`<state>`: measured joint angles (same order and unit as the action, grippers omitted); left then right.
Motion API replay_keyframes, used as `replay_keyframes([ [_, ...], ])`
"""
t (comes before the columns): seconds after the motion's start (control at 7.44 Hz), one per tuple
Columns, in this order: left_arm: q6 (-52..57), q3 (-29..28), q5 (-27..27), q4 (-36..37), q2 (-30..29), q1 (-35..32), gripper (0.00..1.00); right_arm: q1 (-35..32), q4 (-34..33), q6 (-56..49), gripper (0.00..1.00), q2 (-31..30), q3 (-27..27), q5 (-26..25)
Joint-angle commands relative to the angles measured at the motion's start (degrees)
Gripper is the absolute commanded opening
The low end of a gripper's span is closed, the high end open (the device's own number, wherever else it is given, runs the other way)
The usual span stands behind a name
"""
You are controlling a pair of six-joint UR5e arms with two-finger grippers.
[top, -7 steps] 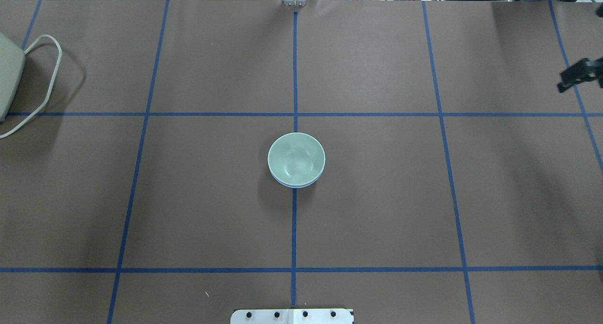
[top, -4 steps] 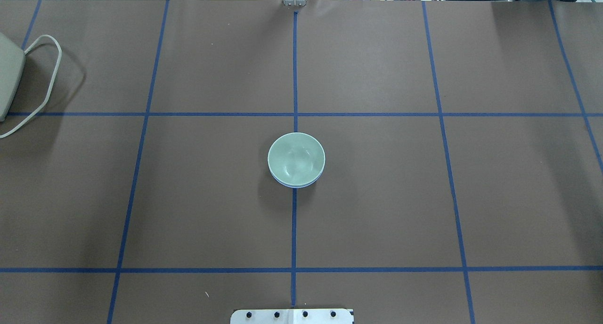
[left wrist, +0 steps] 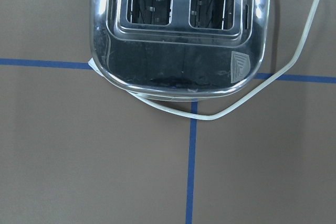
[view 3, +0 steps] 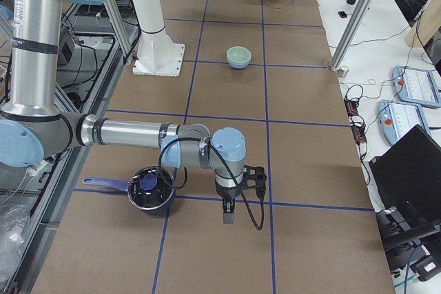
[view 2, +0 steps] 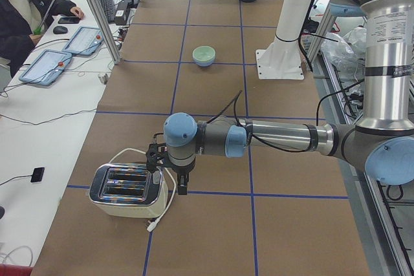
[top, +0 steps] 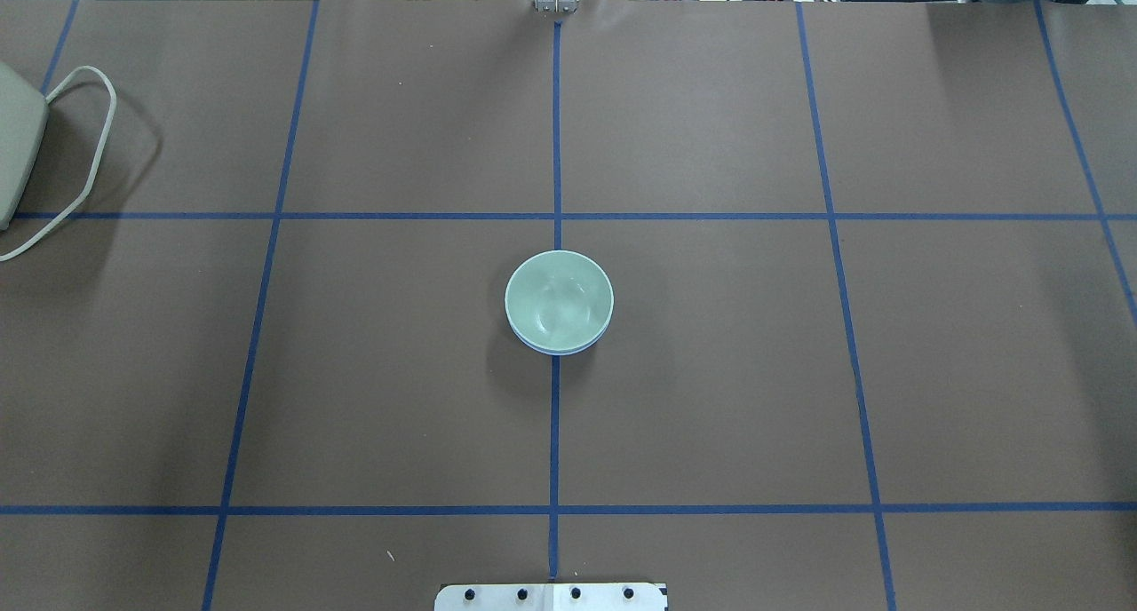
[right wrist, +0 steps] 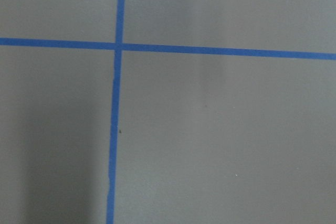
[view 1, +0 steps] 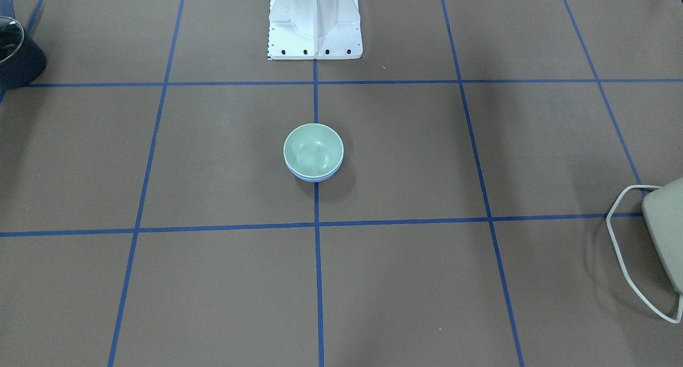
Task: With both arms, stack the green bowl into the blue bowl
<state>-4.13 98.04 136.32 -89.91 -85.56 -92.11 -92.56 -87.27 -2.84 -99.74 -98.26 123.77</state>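
Note:
The pale green bowl [top: 558,298] sits nested inside the blue bowl [top: 555,351] at the table's centre; only a thin blue rim shows under it. The stack also shows in the front view [view 1: 313,148]. Neither gripper is in the overhead or front view. In the exterior left view my left gripper [view 2: 181,189] hangs beside the toaster, far from the bowls. In the exterior right view my right gripper [view 3: 228,215] hangs near the dark pot, far from the bowls. I cannot tell whether either is open or shut. Both wrist views show no fingers.
A silver toaster [left wrist: 178,24] with a white cord stands at the table's left end [top: 13,149]. A dark pot [view 3: 150,194] stands at the right end. The white pedestal [view 1: 315,20] is below the bowls in the overhead view. An operator [view 2: 19,17] sits at a side desk.
The right gripper, seen at the overhead view's right edge 0.9 s ago, has moved out of that view. The bowls have not moved.

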Motion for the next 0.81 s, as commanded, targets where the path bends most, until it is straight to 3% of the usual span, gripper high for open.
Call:
replay_keyframes([
  [0.0, 0.0, 0.05, 0.0, -0.08, 0.75, 0.0, 0.99, 0.01, 0.44, -0.06, 1.0, -0.1, 0.17, 0.07],
  [0.67, 0.0, 0.13, 0.0, -0.09, 1.71, 0.09, 0.99, 0.01, 0.44, -0.06, 1.0, -0.54, 0.44, 0.68],
])
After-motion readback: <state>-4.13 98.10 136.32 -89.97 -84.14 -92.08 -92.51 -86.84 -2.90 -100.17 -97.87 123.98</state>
